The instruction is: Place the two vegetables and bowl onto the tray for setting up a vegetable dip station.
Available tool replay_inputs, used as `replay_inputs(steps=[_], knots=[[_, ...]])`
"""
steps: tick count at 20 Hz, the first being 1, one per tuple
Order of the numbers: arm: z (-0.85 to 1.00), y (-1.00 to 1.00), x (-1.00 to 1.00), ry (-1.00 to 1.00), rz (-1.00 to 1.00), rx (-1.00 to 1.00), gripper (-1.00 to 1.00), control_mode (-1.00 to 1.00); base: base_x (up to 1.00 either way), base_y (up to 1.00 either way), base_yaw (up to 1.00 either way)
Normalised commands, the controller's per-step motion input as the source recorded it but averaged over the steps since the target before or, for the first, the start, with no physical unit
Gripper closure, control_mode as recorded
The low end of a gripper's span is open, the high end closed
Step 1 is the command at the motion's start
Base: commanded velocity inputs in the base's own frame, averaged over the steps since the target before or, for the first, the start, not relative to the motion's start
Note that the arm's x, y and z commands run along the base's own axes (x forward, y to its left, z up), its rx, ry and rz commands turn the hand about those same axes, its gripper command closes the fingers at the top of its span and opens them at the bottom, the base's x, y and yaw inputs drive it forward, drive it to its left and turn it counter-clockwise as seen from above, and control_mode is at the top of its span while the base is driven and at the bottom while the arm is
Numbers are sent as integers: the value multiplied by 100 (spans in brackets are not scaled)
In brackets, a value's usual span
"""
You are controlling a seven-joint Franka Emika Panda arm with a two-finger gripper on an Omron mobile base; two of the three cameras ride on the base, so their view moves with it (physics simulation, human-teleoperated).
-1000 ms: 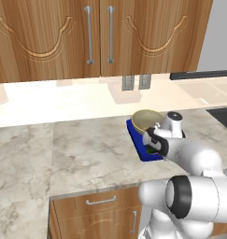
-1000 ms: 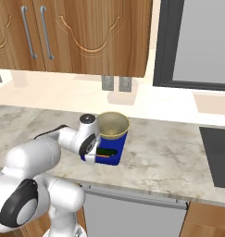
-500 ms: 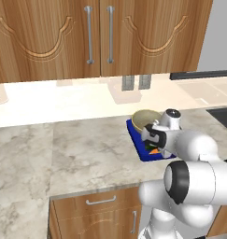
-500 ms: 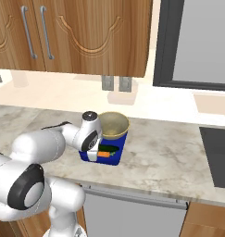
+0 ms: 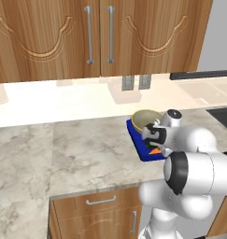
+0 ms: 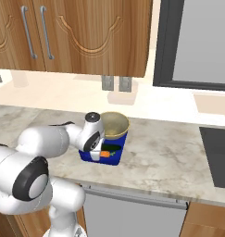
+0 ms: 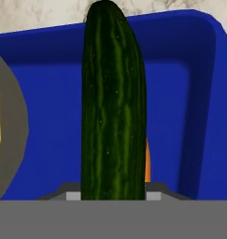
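My pincer (image 6: 101, 149) hangs low over the near part of the blue tray (image 6: 88, 156) on the marble counter (image 6: 169, 157), and its tips stand about a cucumber's width apart, one on each side of the cucumber (image 7: 114, 102) in the hand view. That cucumber is held in my pincer, crosswise over the tray, with a sliver of the orange vegetable (image 7: 147, 161) just beside it. The tan bowl (image 6: 114, 124) sits on the tray's far end, to the left in the hand view.

dark green striped cucumber (image 7: 113, 107), blue tray (image 7: 180, 70)
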Motion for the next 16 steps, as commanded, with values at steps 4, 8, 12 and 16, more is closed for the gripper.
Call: replay_inputs(steps=[4, 8, 12, 16], knots=[[-14, 0, 23, -6, 0, 0, 100, -100, 0, 0, 0], [-16, 0, 16, -3, 0, 0, 100, -100, 0, 0, 0], [-10, 0, 10, -1, 0, 0, 100, -100, 0, 0, 0], [-7, 0, 2, 0, 0, 0, 100, -100, 0, 0, 0]])
